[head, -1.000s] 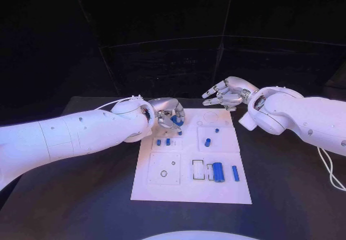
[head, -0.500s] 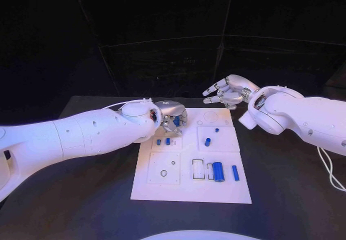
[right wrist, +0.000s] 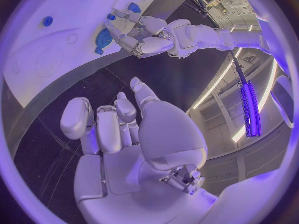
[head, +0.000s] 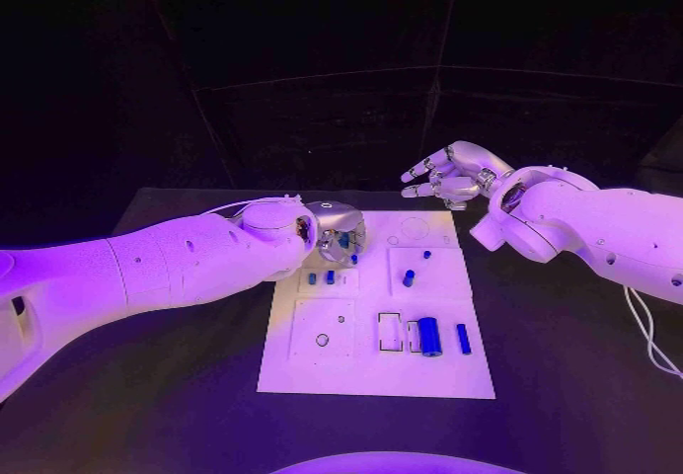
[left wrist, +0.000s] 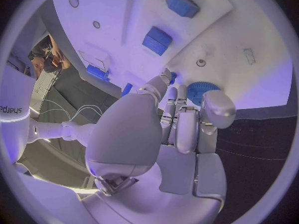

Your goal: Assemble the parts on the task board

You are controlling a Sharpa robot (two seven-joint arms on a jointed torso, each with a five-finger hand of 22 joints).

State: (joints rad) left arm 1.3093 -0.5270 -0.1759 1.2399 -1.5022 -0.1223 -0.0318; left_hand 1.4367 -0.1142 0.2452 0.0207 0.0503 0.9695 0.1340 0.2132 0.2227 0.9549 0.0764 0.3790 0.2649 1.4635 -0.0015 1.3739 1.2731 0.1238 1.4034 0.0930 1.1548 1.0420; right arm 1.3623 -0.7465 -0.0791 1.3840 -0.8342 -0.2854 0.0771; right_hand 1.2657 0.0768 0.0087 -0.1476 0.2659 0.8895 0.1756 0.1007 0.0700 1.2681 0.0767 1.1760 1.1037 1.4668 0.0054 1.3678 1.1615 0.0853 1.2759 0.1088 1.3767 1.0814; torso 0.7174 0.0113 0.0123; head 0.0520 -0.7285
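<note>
Head view gives us the white task board (head: 376,367) lying in the middle of the black tabletop (head: 171,395), with blue parts (head: 428,338) scattered over its panels. Our left hand (head: 336,233) sits over the board's far left corner, fingers pointing down onto it. From the left wrist view we see those fingers (left wrist: 181,119) bunched around a round blue ribbed part (left wrist: 201,91) that sits on the board; they appear to pinch it, though the contact itself is partly hidden, so we cannot be sure. Two blue blocks (left wrist: 157,40) lie farther along the board. Our right hand (head: 453,178) hovers above the tabletop beyond the board's far edge, fingers partly curled and holding nothing, well apart from the parts.
</note>
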